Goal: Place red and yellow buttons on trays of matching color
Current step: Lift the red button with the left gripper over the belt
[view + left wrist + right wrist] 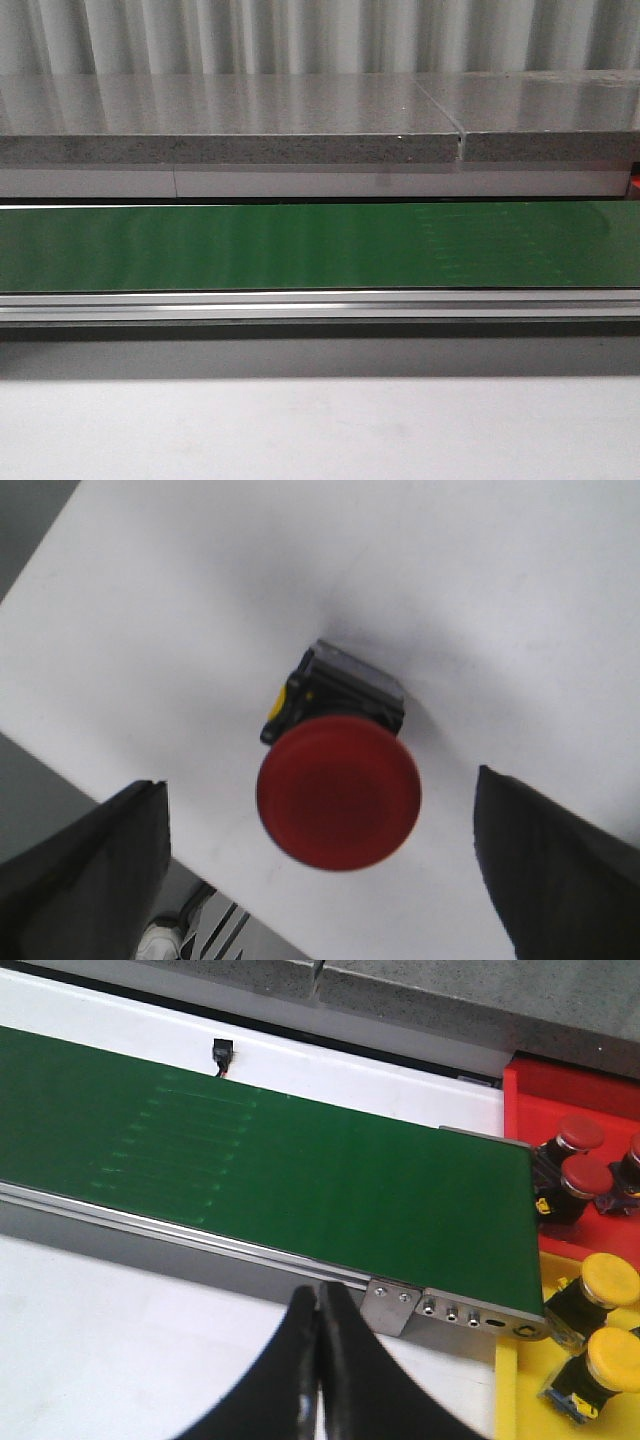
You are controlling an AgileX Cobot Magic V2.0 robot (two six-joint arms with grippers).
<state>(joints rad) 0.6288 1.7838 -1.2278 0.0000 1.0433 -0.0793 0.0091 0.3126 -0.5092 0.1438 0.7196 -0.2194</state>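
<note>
Red button (338, 792) stood on the white table (180, 630) between your left gripper's (320, 865) spread fingers (85, 875), untouched; its body was blurred and half hidden under the cap. You saw only the green belt (300, 246) from the front, no arms. Your right gripper (318, 1360) was closed, empty. Beyond the belt's end, red buttons (585, 1175) sat on the red tray (560, 1085), yellow buttons (612, 1280) on the yellow tray (520, 1400), both trays cut off.

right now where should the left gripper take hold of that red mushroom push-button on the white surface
Probably the black body below the cap, not the red mushroom cap, which is round, wider than the body and likely to slip. In the left wrist view the red push-button lies on the white surface between the open left gripper fingers, so come straight down and close across the body's flat sides.
</note>
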